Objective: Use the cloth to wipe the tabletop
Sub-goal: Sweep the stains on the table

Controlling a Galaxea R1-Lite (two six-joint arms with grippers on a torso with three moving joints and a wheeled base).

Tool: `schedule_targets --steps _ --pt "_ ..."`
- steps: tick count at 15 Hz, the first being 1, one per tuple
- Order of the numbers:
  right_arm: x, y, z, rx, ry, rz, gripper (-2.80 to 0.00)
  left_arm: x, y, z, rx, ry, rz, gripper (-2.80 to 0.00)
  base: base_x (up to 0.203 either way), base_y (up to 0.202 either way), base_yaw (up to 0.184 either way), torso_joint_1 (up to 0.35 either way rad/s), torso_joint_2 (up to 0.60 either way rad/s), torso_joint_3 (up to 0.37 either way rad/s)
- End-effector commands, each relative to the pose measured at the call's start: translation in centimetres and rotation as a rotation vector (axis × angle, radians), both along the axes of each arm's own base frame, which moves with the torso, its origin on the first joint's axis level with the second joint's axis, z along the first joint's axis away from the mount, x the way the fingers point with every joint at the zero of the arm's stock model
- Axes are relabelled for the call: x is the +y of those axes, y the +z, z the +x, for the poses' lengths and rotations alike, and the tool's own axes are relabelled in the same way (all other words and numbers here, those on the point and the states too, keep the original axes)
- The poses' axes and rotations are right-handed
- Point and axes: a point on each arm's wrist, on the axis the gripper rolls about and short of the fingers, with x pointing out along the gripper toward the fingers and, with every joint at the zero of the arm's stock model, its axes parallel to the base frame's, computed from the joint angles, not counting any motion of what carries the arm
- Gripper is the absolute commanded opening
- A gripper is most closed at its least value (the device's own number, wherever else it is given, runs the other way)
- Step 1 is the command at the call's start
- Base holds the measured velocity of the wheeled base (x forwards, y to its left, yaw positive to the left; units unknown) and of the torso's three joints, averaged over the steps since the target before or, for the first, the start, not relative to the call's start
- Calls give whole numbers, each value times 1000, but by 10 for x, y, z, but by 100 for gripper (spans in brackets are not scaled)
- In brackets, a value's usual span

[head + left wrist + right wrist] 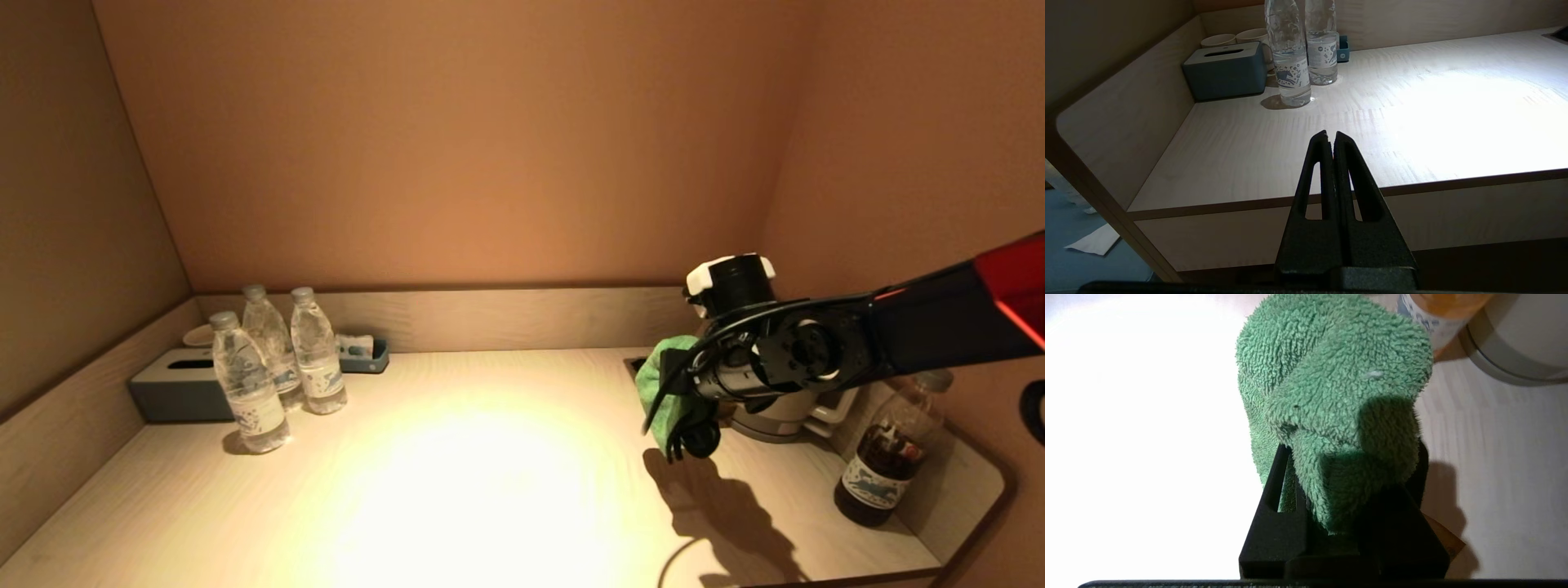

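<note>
My right gripper is shut on a fluffy green cloth and holds it a little above the pale wooden tabletop, at the right side. In the right wrist view the cloth is bunched between and over the black fingers. My left gripper is shut and empty, parked in front of the table's front edge, out of the head view.
Three water bottles stand at the back left beside a blue-grey tissue box and a small blue tray. A kettle and a dark drink bottle stand at the right. Walls close the back and both sides.
</note>
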Motion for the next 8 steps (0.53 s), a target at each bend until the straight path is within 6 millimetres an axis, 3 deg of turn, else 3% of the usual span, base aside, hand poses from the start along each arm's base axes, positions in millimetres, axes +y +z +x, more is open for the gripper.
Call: schedule_targets --steps 1,3,4,7,8 --pt "14 26 -17 -69 52 12 -280 0 0 0 0 -2 2 -280 0 0 0 0 0 0" --pt "57 40 -40 -101 203 14 -280 0 0 0 0 -2 2 -280 0 0 0 0 0 0" --pt "67 46 -48 -119 246 12 -280 0 0 0 0 0 2 -280 0 0 0 0 0 0" --pt "113 36 -48 -114 392 -26 -280 0 0 0 2 0 2 -280 0 0 0 0 0 0" --pt "115 36 -48 -116 400 -29 -280 0 0 0 1 0 1 -280 0 0 0 0 0 0"
